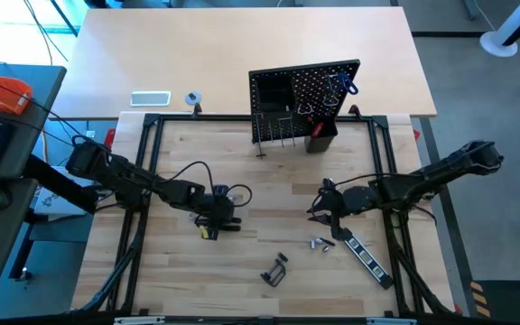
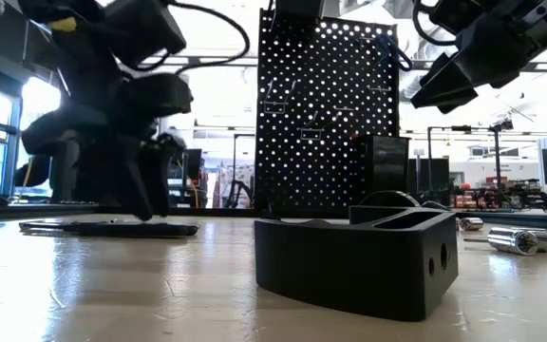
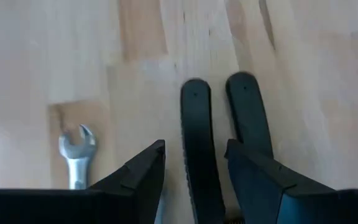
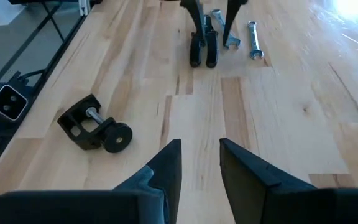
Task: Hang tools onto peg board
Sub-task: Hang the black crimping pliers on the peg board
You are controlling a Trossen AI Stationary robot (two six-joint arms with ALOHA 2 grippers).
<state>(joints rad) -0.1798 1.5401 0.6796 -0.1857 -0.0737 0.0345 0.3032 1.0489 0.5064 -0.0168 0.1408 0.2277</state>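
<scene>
A: We have the left gripper [image 3: 194,177] low over the table, fingers parted and straddling one handle of the black pliers [image 3: 197,134]. Nothing is clamped yet; the pliers lie flat on the wood.

B: And a silver wrench [image 3: 76,152] lies just beside them. Our right gripper [image 4: 197,165] hangs above bare table, fingers apart and empty, with the black clamp [image 4: 95,123] off to one side.

A: From above, the peg board [image 1: 305,95] stands upright at the far edge, well apart from the pliers. A few things already hang on it.

B: How will these pliers handle, do we think?

A: Steel under rubbery sleeves, so stiff and fairly heavy for their size. The sleeves should give our pads good friction. The risk is the pivot: pinch one handle and the other may swing loose.

B: So we would take both handles together, near the joint, and keep the weight close.
</scene>
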